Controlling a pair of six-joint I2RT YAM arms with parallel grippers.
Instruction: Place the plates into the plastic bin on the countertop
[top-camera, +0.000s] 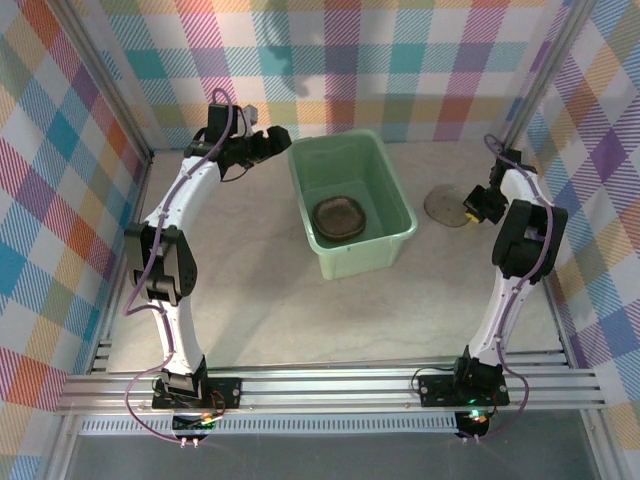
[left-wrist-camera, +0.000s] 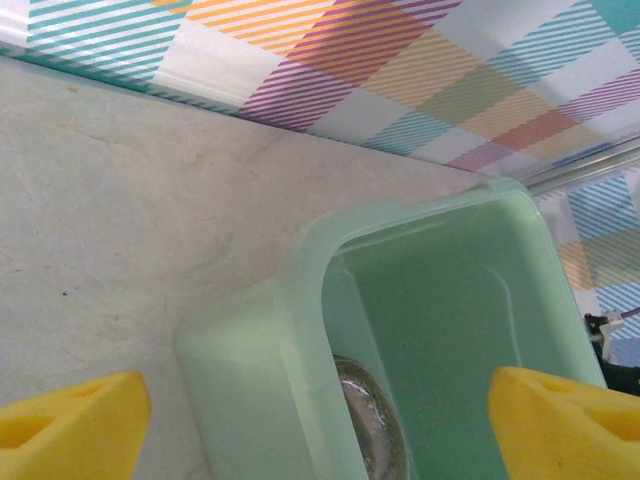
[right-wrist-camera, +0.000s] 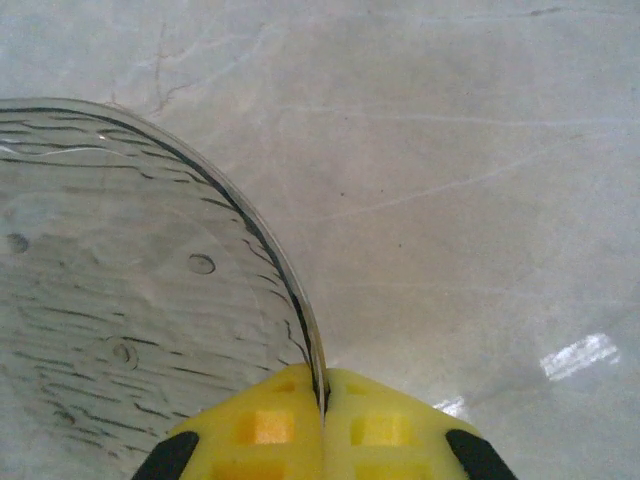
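While left pincer (left-wrist-camera: 320, 430) hangs spread over bin (left-wrist-camera: 300, 300), right pincer (right-wrist-camera: 322, 400) pinches plate (right-wrist-camera: 120, 300) at rim (on countertop (right-wrist-camera: 480, 150)).

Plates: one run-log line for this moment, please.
right tool shut on plate rim | left tool open near bin corner | one plate in bin

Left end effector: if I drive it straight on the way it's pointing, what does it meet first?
Probably the bin: its corner rim lies dead ahead of the left end effector, between the open fingers. The gap is hard to judge.
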